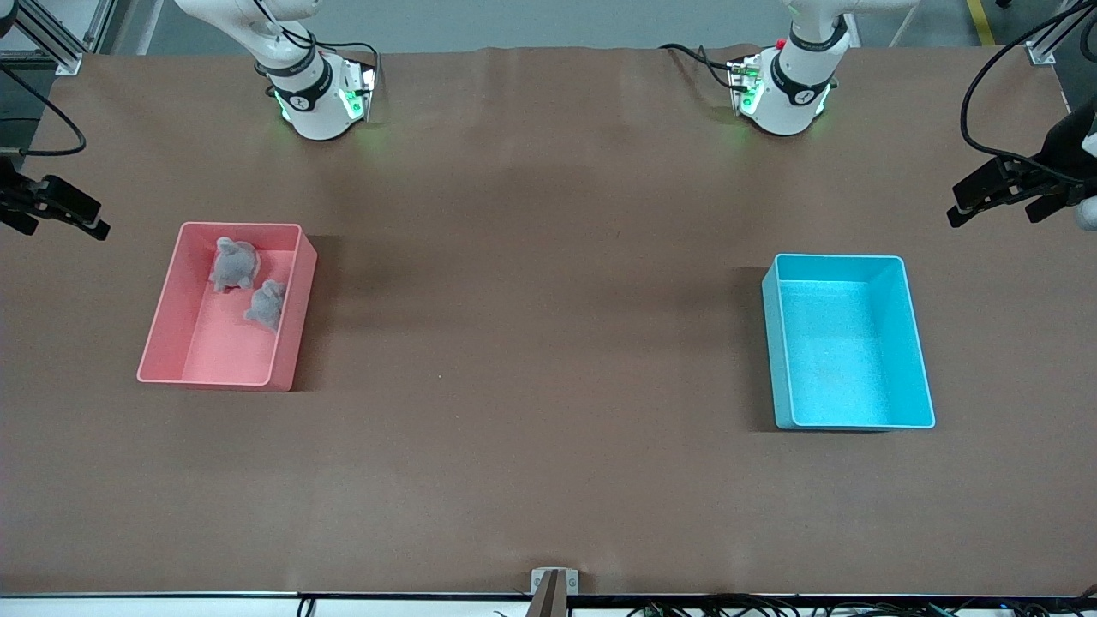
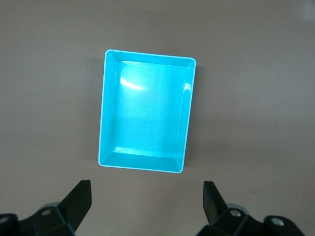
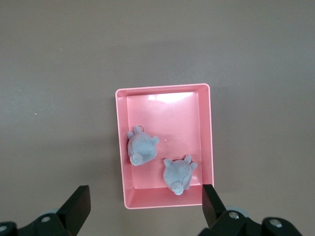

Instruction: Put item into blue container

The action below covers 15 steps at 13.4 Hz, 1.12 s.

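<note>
The blue container [image 1: 847, 341] sat empty at the frame's right, both grey plush toys [image 1: 233, 264] in the pink bin [image 1: 224, 377] at left, so no pick had begun; right gripper [image 3: 142, 209] and left gripper [image 2: 146, 205] hovered wide open, holding nothing, and the right would need to descend on a toy.

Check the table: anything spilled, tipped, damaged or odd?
Nothing stands out. The blue container sits upright and holds nothing. Two grey plush toys lie inside the pink bin, none spilled. The left gripper and the right gripper are both open and hold nothing.
</note>
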Motion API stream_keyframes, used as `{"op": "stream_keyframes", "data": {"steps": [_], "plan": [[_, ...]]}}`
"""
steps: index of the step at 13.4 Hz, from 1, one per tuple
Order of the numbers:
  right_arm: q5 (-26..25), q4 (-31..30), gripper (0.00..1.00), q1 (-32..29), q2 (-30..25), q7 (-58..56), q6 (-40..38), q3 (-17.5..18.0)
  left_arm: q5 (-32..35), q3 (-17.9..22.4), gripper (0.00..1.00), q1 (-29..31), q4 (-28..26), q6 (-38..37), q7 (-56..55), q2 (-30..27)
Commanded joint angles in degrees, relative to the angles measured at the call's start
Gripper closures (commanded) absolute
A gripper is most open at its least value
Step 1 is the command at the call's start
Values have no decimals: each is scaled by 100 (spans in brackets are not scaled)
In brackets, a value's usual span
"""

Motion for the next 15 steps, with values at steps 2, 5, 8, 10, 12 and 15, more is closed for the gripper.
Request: {"op": "stream_keyframes", "data": {"steps": [2, 5, 8, 10, 12, 15], "plan": [[96, -19, 0, -20, -67, -92, -118, 0, -132, 2, 0, 41, 149, -128, 26, 39], [96, -63, 0, -20, -76, -251, -189, 9, -132, 2, 0, 41, 149, -128, 26, 39], [148, -72, 0, -12, -85, -251, -365, 9, -132, 2, 0, 41, 149, -128, 26, 39], [192, -72, 0, -12, -85, -259, -426, 18, -132, 11, 0, 41, 149, -128, 61, 39], [289, -72, 0, -29, -93, -259, -497, 9, -132, 19, 0, 41, 149, -128, 53, 39], [324, -80, 0, -12, -102, -356, -532, 9, -132, 20, 0, 50, 149, -128, 61, 39]]}}
